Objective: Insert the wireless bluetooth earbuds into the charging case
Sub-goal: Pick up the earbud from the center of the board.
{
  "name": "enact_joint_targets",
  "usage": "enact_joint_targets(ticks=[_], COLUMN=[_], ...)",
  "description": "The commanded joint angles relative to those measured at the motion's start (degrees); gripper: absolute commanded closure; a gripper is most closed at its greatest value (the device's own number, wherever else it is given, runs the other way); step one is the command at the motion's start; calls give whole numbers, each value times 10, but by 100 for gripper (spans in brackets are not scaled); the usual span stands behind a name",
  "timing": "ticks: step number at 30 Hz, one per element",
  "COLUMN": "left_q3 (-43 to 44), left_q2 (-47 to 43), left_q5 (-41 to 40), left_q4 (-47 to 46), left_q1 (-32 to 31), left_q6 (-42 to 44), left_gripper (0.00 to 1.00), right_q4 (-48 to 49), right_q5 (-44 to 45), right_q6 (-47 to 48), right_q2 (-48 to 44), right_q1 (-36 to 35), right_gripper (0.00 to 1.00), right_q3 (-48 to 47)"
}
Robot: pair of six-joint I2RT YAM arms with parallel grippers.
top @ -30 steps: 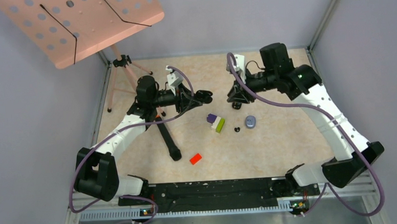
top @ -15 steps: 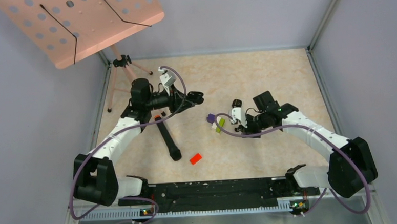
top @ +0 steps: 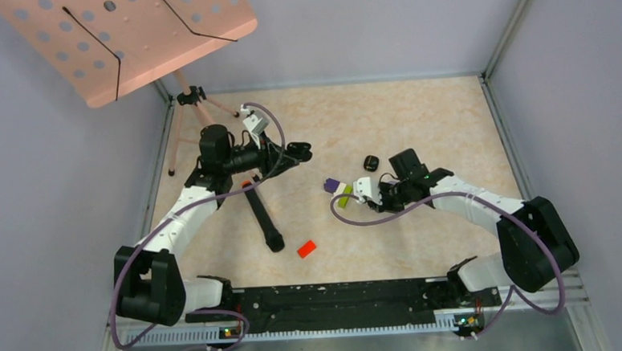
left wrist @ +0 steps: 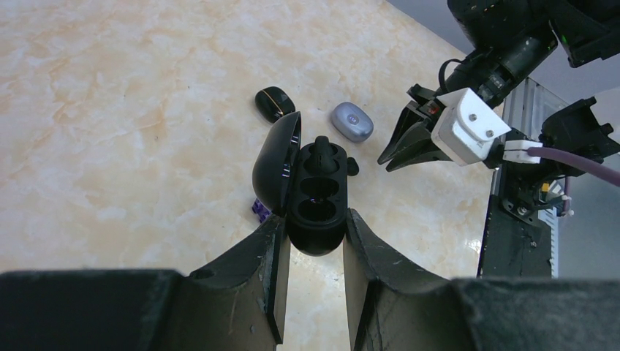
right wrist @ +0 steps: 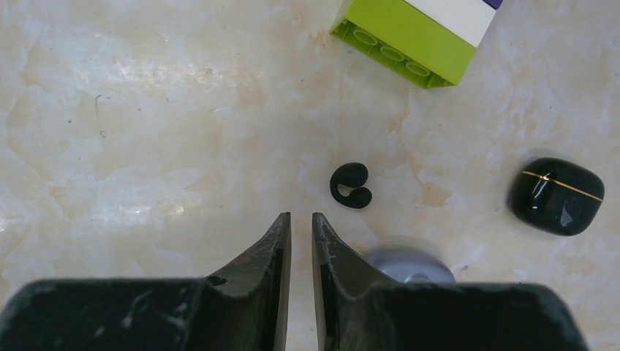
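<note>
At left, the open black charging case [left wrist: 314,201] is clamped in the left gripper [left wrist: 316,219], with one seated bud [left wrist: 319,150] and one place free. A loose black earbud [right wrist: 351,186] lies on the table [right wrist: 146,110] just ahead of the right gripper [right wrist: 301,219], whose jaws are barely parted on nothing. The pickup is not yet made; wider jaws and a descent are called for. No lettering can be read.
</note>
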State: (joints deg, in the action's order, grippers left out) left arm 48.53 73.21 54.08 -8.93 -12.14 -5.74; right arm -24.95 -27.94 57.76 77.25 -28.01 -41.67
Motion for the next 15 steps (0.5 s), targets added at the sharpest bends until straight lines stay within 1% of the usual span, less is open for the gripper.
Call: enact_joint_targets(ticks=[1,8,12,15], left_q3=[-7,-9,-7,-4], left_q2=[-20,-22,-17,-15], left_q5=[-5,-7,-8,-7], left_q4=[-14,-15,-16,-17], left_q1=[3,4,4,4], left_q6=[-4,-5,-5,-7], left_gripper=[100,100,100,100], right_q4=[36,61,54,51], right_q5=[7,17,20,26], right_q6=[12,15,41,43], right_q2=[23,55,73,91], right_q1=[-5,-5,-5,-5], right_gripper=[83,66,61,60], right_q3=[-11,-21,-29,-36])
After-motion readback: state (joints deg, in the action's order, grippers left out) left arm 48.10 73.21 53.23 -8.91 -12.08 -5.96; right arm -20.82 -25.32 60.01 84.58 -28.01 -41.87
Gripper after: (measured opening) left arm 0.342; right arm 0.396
